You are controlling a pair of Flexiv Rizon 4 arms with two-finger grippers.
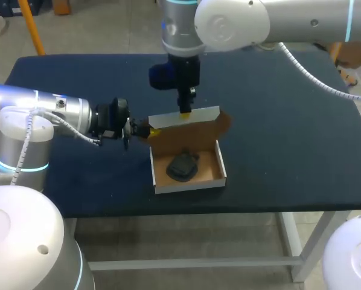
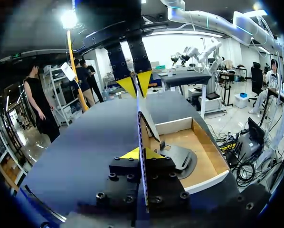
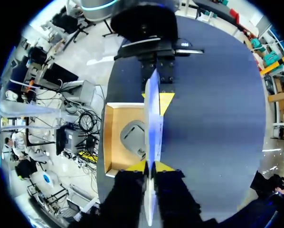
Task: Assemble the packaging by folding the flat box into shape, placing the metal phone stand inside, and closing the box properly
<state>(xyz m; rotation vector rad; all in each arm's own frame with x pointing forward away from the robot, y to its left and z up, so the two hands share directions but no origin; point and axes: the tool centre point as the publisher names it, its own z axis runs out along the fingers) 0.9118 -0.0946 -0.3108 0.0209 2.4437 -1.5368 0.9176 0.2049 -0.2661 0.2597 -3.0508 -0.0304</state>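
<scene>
My left gripper came in from the left, low over the table. It was clamped on the left end of the upright lid, and in the left wrist view the cardboard edge ran straight between the two yellow tips, both touching it.

The box sat open in the middle of the table, folded into shape, with the lid standing up from its back wall. The phone stand lay flat on the box floor, dark, lower than the walls and near the left wall.

My right gripper hung from above and pinched the lid's top edge. The right wrist view showed the panel edge-on between the tips, gripped from both sides. At the lid's right end a brown side flap stuck outward, untucked.

The step in hand looked like closing, with the stand already in. To do it well, I judged:
- Both arms had to swing the lid forward together, around the back hinge, on the same arc so the panel did not twist.
- The side flaps needed to go inside the walls before the lid came flat, and the right one looked likely to snag outside.
- A light grip was best, since thin card creases easily.
- The box was unheld, so pushing forward could slide it. Pressure should go down, not across.
</scene>
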